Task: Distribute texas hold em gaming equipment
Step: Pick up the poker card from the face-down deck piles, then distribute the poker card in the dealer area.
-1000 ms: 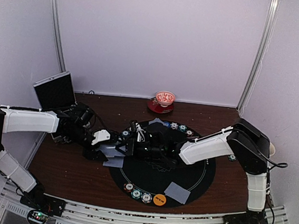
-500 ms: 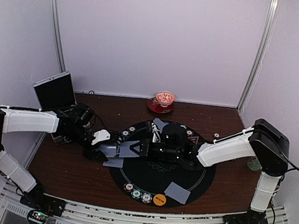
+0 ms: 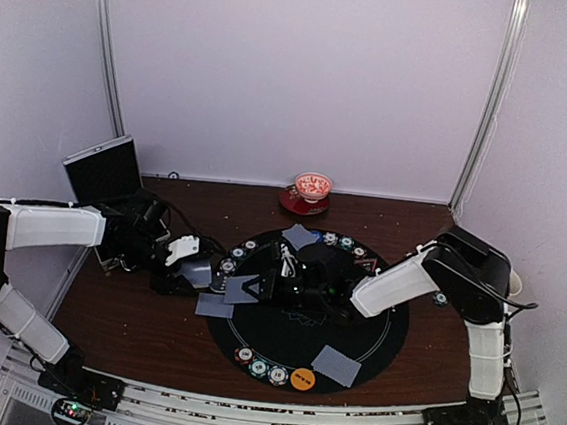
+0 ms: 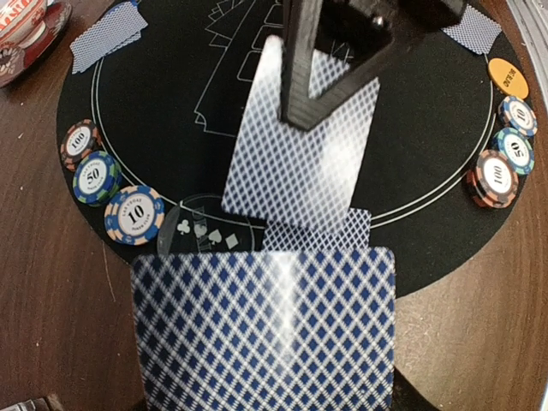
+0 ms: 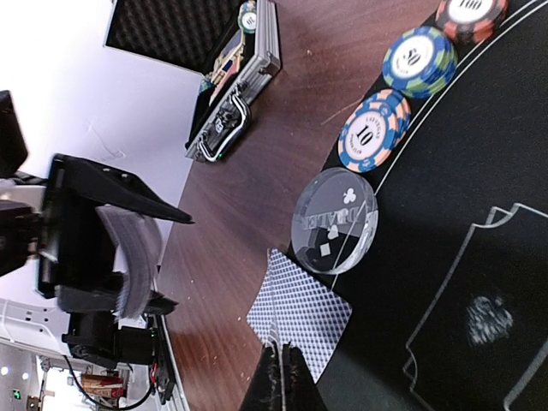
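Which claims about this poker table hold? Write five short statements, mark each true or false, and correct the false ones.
1. The right pincer holds one card. True.
2. An orange disc lies on the mat, near its rim. True.
3. The deck lies on the mat. False: the left pincer grips it.
4. The bowl stands on the mat. False: it stands on a saucer behind the mat.
5. The chip next to the clear button reads 100. False: it reads 10.
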`<action>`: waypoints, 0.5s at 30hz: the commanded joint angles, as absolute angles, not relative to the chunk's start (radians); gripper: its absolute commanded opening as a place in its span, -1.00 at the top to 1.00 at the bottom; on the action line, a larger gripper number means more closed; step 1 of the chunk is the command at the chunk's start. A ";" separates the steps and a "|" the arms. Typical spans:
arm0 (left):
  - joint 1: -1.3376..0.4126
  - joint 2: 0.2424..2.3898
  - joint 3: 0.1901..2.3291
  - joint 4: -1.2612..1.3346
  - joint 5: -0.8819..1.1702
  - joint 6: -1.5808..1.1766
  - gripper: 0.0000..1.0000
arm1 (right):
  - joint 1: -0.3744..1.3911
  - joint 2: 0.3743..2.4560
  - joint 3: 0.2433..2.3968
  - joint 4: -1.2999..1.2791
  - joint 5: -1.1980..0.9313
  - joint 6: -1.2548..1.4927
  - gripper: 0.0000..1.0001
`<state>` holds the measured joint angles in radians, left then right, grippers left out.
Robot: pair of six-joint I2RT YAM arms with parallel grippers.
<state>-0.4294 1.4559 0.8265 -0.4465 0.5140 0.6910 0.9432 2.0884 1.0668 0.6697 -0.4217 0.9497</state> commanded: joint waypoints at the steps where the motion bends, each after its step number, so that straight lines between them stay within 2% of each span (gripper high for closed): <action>1: -0.420 1.428 0.850 -0.437 0.554 0.706 -0.15 | 0.966 2.171 1.158 0.733 -0.476 0.995 1.00; 15: -0.420 1.425 0.848 -0.442 0.570 0.712 -0.15 | 1.010 2.317 1.305 0.712 -0.494 1.024 1.00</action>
